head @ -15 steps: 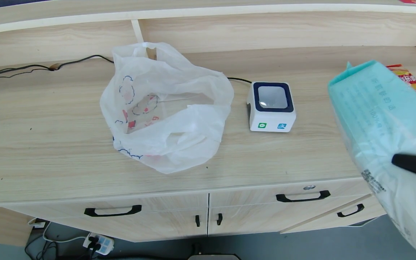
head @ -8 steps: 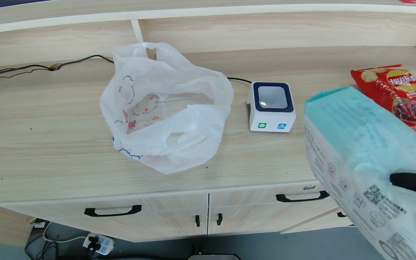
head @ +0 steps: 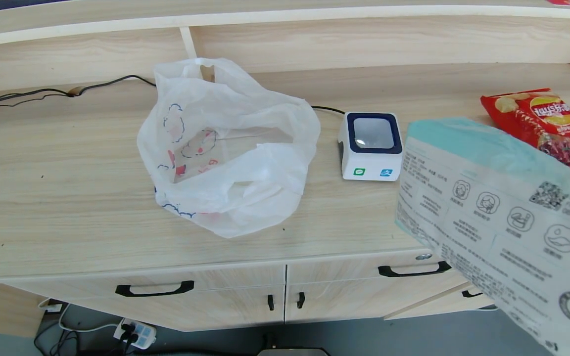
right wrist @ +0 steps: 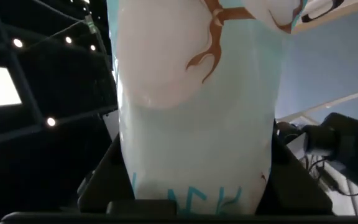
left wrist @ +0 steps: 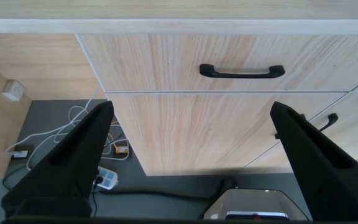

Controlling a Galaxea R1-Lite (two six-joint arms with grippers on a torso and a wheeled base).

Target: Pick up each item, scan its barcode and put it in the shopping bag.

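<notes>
A large soft pack (head: 502, 217), teal on one side and white with print on the other, hangs tilted over the counter's front right corner. In the right wrist view the pack (right wrist: 197, 112) sits between the dark fingers of my right gripper (right wrist: 197, 186), which is shut on it. The white scanner (head: 373, 146) stands just left of the pack's upper end. A white plastic shopping bag (head: 225, 143) lies open at the middle of the counter. My left gripper (left wrist: 192, 109) is open and empty, low in front of the drawer fronts.
A red chips bag (head: 545, 126) lies at the counter's far right behind the pack. A black cable (head: 42, 94) runs along the back left. A raised wooden ledge (head: 364, 39) closes the back. Drawers with black handles (head: 154, 288) sit below the counter edge (head: 117, 269).
The pack has swung left toward the scanner and rolled, so its printed white side now faces up. The chips bag came into view behind it, and the black finger is now hidden.
</notes>
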